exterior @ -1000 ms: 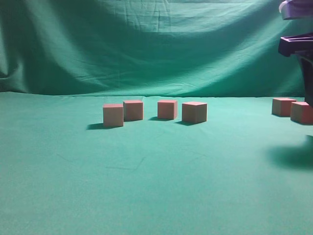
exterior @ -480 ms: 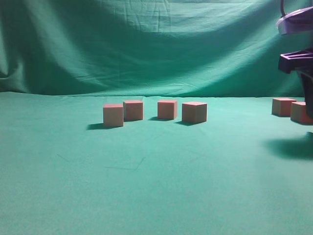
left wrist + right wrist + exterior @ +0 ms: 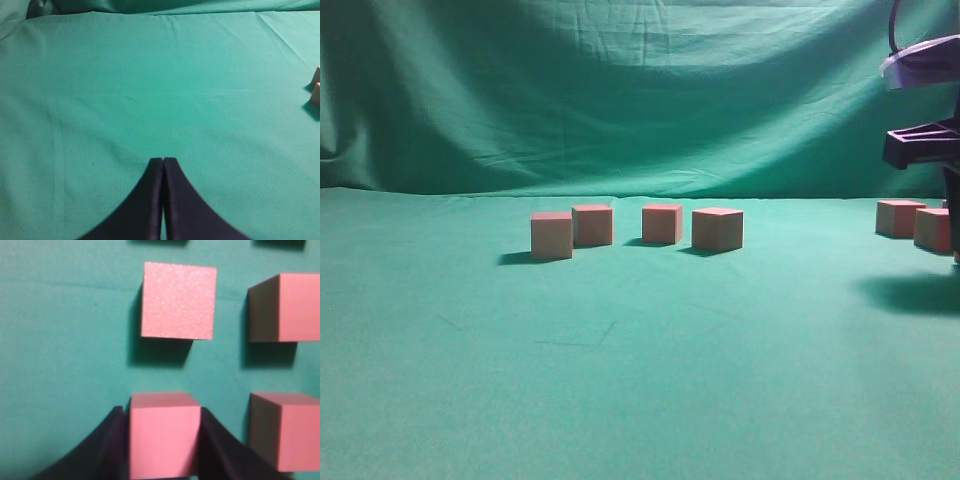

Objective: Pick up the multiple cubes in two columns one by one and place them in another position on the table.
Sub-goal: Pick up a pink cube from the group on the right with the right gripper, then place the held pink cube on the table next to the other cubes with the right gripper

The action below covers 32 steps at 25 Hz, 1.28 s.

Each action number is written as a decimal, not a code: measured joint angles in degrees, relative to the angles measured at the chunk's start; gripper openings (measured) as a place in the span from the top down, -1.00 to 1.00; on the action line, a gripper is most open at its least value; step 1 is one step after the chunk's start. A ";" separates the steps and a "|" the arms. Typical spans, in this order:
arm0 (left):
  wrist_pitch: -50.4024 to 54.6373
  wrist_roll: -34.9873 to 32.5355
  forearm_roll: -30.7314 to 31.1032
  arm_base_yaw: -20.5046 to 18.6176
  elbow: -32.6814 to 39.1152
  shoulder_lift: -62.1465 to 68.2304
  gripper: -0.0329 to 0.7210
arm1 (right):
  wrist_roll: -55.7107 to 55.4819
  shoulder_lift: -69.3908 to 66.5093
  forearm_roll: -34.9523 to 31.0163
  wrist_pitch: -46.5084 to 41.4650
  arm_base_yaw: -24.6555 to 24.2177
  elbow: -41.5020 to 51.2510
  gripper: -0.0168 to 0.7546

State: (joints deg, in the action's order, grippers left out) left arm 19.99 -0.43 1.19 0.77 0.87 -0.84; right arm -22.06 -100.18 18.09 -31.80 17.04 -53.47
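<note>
Cubes, matte pink, sharp-edged: one (image 3: 164, 432) sits low in the right wrist frame, clamped between the right gripper (image 3: 162, 440) fingers above the teal cloth table (image 3: 620, 380). Lift straight so you clear its neighbours (image 3: 179, 300). Your left gripper (image 3: 163, 172) is clenched, empty.

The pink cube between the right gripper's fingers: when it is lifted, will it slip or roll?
The cube probably will not roll: its faces are flat and its edges sharp. Its grainy, matte surface suggests decent grip, so slipping from the right gripper seems unlikely. It looks foam-like, perhaps light.
</note>
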 joint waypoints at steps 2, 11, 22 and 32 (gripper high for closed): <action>0.00 0.00 0.00 0.00 0.00 0.00 0.91 | 0.00 0.00 0.00 -0.34 0.00 -0.09 0.27; 0.00 0.00 0.00 0.00 0.00 0.00 0.91 | 0.29 5.85 0.00 -4.22 7.48 -0.23 0.27; 0.00 0.00 0.00 0.00 0.00 0.00 0.91 | 12.92 4.14 -2.32 -13.25 26.82 -14.56 0.27; 0.00 0.00 0.00 0.00 0.00 0.00 0.91 | 13.71 -8.80 -6.01 -17.08 32.97 -28.48 0.27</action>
State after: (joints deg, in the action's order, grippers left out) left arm 19.99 -0.43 1.19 0.77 0.87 -0.84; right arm -8.35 -108.98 12.08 -48.88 50.01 -81.95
